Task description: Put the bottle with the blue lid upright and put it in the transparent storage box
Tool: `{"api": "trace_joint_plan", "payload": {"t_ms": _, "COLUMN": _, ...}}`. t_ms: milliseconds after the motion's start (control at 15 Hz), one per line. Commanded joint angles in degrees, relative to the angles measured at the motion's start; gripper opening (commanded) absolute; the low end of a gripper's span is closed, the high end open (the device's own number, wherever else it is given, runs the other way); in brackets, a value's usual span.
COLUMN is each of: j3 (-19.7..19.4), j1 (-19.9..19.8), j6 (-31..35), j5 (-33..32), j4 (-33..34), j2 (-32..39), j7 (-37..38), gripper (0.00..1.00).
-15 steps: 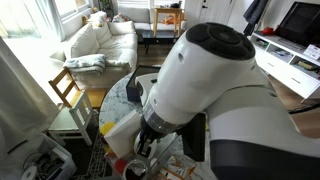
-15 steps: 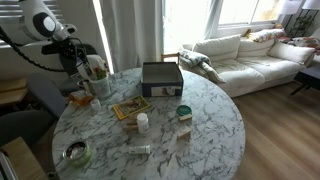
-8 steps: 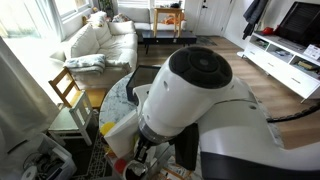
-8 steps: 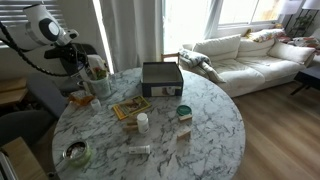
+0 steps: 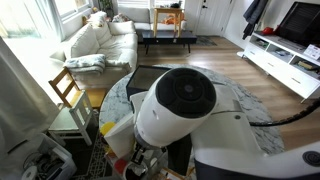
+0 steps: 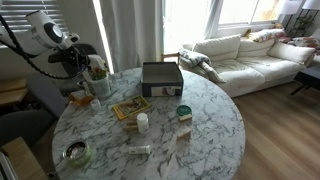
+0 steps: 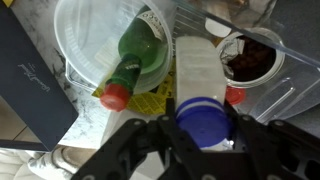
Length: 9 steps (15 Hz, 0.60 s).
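In the wrist view my gripper (image 7: 205, 132) is shut on the bottle with the blue lid (image 7: 203, 118). Its white body points away from the camera. It hangs over the transparent storage box (image 7: 292, 72), which holds a green bottle (image 7: 140, 52) with a red cap and a cup of dark contents (image 7: 250, 58). In an exterior view the gripper (image 6: 88, 66) is at the table's far left, just above the transparent storage box (image 6: 98, 87). In an exterior view the arm (image 5: 185, 115) hides the bottle.
A dark opaque box (image 6: 161, 76) stands at the back of the round marble table (image 6: 200, 135). On the table lie a yellow-patterned card (image 6: 131, 107), a small white bottle (image 6: 142, 122), a green-topped item (image 6: 184, 112) and a glass bowl (image 6: 75, 153). A sofa (image 6: 245, 55) stands beyond.
The arm has shifted a little left and lower over the transparent box, still holding the bottle. In one exterior view its body has dropped lower in the frame.
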Motion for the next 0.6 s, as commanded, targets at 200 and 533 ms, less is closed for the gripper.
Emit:
{"api": "trace_joint_plan", "payload": {"t_ms": 200, "j3": -0.5, "j1": -0.1, "j6": -4.3, "j5": 3.6, "j4": 1.0, "j2": -2.0, "j7": -1.6, "gripper": 0.98}}
{"api": "trace_joint_plan", "payload": {"t_ms": 533, "j3": 0.9, "j1": -2.5, "j6": -12.1, "j5": 11.6, "j4": 1.7, "j2": -6.7, "j7": -9.7, "gripper": 1.0}}
